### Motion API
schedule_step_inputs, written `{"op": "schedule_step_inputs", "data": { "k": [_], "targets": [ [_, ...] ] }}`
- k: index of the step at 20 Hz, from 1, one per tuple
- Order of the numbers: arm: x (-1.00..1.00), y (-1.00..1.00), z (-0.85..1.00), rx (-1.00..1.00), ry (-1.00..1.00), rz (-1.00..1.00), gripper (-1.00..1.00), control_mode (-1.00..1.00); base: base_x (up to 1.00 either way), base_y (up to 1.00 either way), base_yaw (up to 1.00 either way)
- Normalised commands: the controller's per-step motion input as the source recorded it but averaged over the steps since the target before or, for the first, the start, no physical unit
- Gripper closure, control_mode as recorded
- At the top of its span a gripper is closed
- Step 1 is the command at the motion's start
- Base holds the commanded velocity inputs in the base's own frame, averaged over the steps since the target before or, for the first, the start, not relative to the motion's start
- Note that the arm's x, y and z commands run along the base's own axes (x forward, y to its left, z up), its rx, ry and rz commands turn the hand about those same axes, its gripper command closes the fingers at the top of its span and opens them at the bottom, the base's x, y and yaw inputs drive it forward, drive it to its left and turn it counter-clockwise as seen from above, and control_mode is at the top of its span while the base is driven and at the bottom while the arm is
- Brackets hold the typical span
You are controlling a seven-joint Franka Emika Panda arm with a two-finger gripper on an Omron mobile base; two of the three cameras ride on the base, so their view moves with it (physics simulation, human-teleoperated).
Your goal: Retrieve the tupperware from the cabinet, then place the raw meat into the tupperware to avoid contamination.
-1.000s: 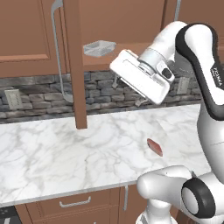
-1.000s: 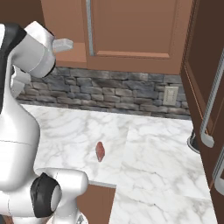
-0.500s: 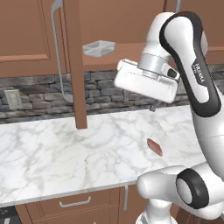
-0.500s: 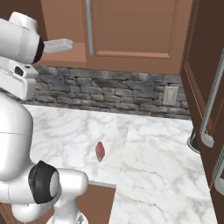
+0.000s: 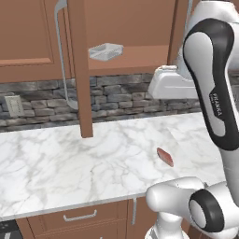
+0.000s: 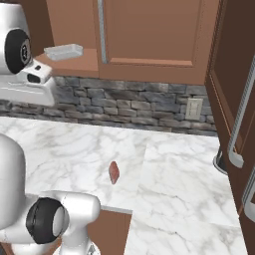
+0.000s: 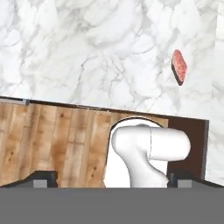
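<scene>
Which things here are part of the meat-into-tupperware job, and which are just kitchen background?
Part of the job:
- tupperware on the open cabinet shelf
- raw meat on the marble counter
- gripper, fingers wide apart, holding nothing

Background:
- wall outlet
- stone backsplash
- drawer below

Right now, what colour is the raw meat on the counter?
Red-pink with a darker edge; the raw meat shows best in the hand view, lying on the white marble counter.
</scene>
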Motion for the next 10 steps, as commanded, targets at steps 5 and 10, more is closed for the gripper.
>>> {"op": "schedule_step_inputs", "data": {
  "k": [5,10],
  "targets": [
    [-0.11,-0.41,0.21,-0.12,-0.45,0.11,-1.0,-1.0,0.0,0.0,0.0],
    [-0.05,-0.37,0.47,-0.1,-0.28,0.06,-1.0,-1.0,0.0,0.0,0.0]
  ]
}}
